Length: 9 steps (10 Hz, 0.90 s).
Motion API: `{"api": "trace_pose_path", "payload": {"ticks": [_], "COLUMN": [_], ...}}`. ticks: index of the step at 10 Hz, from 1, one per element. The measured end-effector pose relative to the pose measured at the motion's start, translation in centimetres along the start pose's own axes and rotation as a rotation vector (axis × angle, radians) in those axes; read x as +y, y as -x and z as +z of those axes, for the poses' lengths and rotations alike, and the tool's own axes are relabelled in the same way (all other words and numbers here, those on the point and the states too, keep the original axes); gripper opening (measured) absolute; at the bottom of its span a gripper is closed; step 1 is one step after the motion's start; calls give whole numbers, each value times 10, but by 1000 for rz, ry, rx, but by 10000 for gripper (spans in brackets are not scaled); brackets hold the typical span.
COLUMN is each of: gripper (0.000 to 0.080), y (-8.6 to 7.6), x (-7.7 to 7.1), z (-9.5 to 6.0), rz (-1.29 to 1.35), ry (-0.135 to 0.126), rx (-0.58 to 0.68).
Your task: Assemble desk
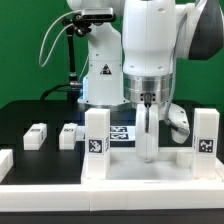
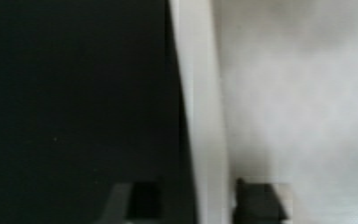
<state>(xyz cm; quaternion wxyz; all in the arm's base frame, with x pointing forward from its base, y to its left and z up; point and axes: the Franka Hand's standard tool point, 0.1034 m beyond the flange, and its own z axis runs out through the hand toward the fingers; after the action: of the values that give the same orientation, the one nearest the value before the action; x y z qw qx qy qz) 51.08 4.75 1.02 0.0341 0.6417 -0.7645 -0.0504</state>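
Observation:
The desk's white slab (image 1: pixel 120 172) lies flat near the front. Two tagged white leg posts (image 1: pixel 96 135) (image 1: pixel 205 135) stand upright on it. My gripper (image 1: pixel 149 152) points straight down at the slab's far edge, between those posts. In the wrist view my gripper (image 2: pixel 197 203) straddles the slab's white raised rim (image 2: pixel 194 100), with one dark fingertip (image 2: pixel 261 200) on the slab side and the other on the table side. The jaws are still partly open and closing on the rim. The slab's recessed face (image 2: pixel 300 100) is pale grey.
Two loose white leg posts (image 1: pixel 36 136) (image 1: pixel 68 132) lie on the black table (image 1: pixel 30 115) at the exterior view's left. The marker board (image 1: pixel 120 135) lies behind the slab. A low white rail (image 1: pixel 5 160) runs along the front edge.

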Motion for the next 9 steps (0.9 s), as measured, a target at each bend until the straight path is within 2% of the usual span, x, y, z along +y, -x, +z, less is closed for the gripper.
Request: {"api": "trace_pose_path", "payload": {"ticks": [1,9], "gripper": [82,82], "y": [0,1], "x": [1,1], "z": [0,0], "rz": [-8,-22], "ry": [1,2], "rx": [0,0]}}
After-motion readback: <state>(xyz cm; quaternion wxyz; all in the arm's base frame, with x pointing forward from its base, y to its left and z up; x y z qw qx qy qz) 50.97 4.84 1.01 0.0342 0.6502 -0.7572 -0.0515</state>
